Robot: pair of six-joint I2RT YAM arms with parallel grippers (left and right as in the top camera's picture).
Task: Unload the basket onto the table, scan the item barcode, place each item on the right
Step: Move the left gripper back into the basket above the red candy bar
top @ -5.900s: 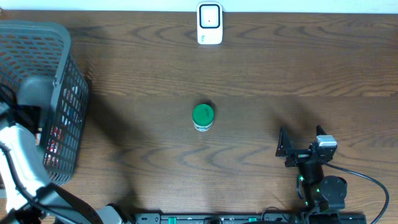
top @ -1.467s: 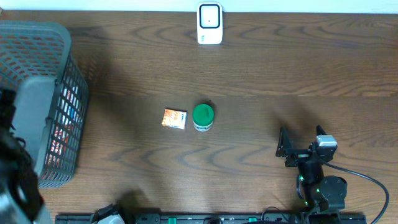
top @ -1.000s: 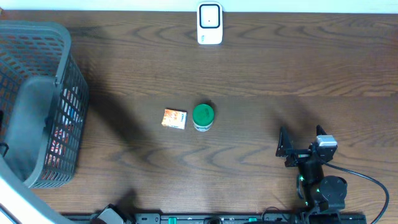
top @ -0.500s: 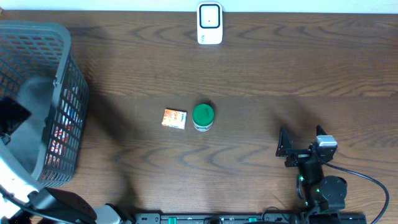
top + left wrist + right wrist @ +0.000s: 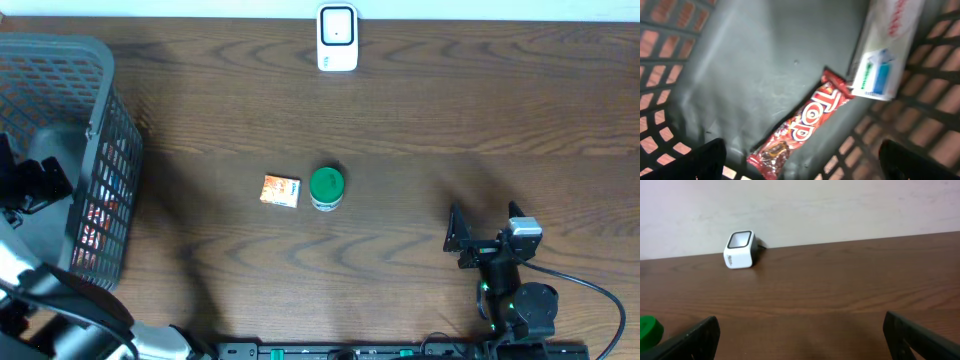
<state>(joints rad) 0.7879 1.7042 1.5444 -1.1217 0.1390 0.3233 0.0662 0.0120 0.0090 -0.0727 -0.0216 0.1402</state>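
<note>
The white barcode scanner (image 5: 337, 38) stands at the table's far edge, also seen as the scanner (image 5: 740, 249) in the right wrist view. A small orange box (image 5: 281, 190) and a green-lidded jar (image 5: 326, 187) lie mid-table. My left gripper (image 5: 32, 180) hangs open inside the grey basket (image 5: 100, 120). Between and ahead of the left gripper (image 5: 805, 167) lies a red candy bar (image 5: 810, 122) on the basket floor, untouched, with a white carton (image 5: 887, 45) beyond it. My right gripper (image 5: 478, 238) rests open near the front right, nothing between its fingers.
The basket's mesh walls (image 5: 920, 115) close in around the left gripper on both sides. The jar's green lid (image 5: 649, 332) shows at the left edge of the right wrist view. A black rail (image 5: 350, 351) runs along the table's front edge.
An orange box has appeared on the table beside the green-lidded jar. The left arm has swung about at the left edge and now hangs over the basket. The right arm has not moved.
</note>
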